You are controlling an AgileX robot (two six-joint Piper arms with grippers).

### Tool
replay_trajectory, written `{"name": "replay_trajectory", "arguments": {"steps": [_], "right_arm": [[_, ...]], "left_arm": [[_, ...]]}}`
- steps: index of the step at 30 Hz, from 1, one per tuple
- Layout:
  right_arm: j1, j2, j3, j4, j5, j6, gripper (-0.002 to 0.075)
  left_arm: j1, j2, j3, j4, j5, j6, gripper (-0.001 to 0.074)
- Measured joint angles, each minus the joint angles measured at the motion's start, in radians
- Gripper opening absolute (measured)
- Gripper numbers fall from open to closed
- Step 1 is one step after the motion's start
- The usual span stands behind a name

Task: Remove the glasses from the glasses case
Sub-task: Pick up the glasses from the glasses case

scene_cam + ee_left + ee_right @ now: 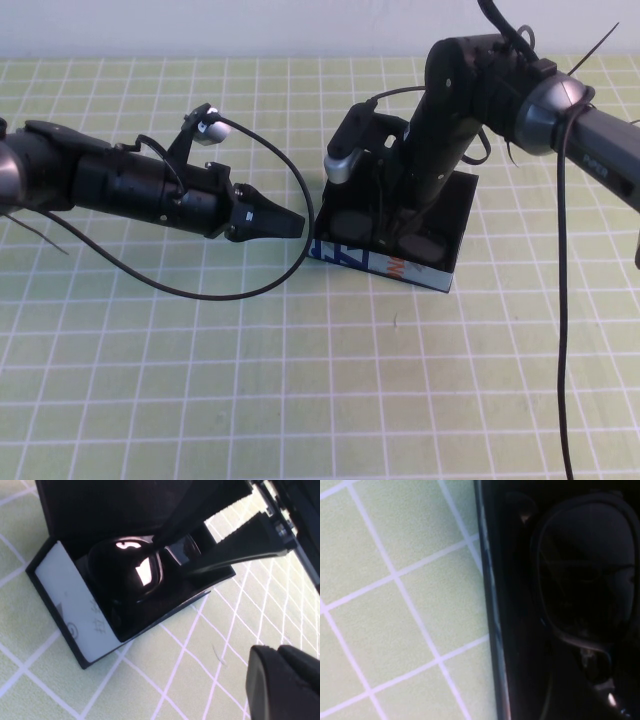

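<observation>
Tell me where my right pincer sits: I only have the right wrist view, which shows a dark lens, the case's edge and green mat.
Observer: The right pincer is down inside the open glasses case, its fingers apart on either side of one lens of the glasses.
Operator: Are the glasses lifted?
Observer: No, they lie in the case. From the left wrist view I cannot tell whether the fingers touch the frame.
Operator: And the left arm?
Observer: The left pincer hangs shut just left of the case, above the mat, holding nothing.
</observation>
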Motion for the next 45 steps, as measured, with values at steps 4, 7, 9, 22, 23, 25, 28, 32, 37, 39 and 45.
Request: {"name": "replay_trajectory", "arguments": {"steps": [4, 7, 9, 22, 23, 25, 28, 32, 37, 39, 45], "right_arm": [[0.000, 0.000, -0.002, 0.000, 0.015, -0.001, 0.0242], [0.000, 0.002, -0.024, 0.002, 0.049, -0.001, 0.0259], [0.000, 0.004, -0.051, 0.004, 0.068, -0.001, 0.0262], [0.000, 0.029, -0.114, 0.004, 0.078, -0.002, 0.0266], [0.000, 0.033, -0.114, 0.004, 0.078, -0.002, 0.0267], [0.000, 0.045, -0.114, 0.004, 0.078, -0.002, 0.0268], [0.000, 0.055, -0.114, -0.006, 0.078, -0.002, 0.0268], [0.000, 0.056, -0.114, -0.019, 0.078, -0.002, 0.0268], [0.000, 0.059, -0.114, -0.021, 0.078, -0.002, 0.0268], [-0.002, 0.066, -0.114, -0.019, 0.078, -0.002, 0.0268], [-0.004, 0.090, -0.116, -0.007, 0.078, -0.002, 0.0268]], "left_arm": [[0.000, 0.000, 0.000, 0.000, 0.000, 0.000, -0.0004], [0.000, 0.000, 0.000, 0.000, 0.000, 0.000, -0.0004], [0.000, 0.000, 0.000, 0.000, 0.000, 0.000, -0.0004], [0.000, 0.000, 0.000, 0.000, 0.000, 0.000, -0.0004], [0.000, 0.000, 0.000, 0.000, 0.000, 0.000, -0.0004], [0.000, 0.000, 0.000, 0.000, 0.000, 0.000, -0.0004], [0.000, 0.000, 0.000, 0.000, 0.000, 0.000, -0.0004], [0.000, 0.000, 0.000, 0.000, 0.000, 0.000, -0.0004], [0.000, 0.000, 0.000, 0.000, 0.000, 0.000, -0.0004], [0.000, 0.000, 0.000, 0.000, 0.000, 0.000, -0.0004], [0.000, 0.000, 0.000, 0.000, 0.000, 0.002, -0.0004]]}}
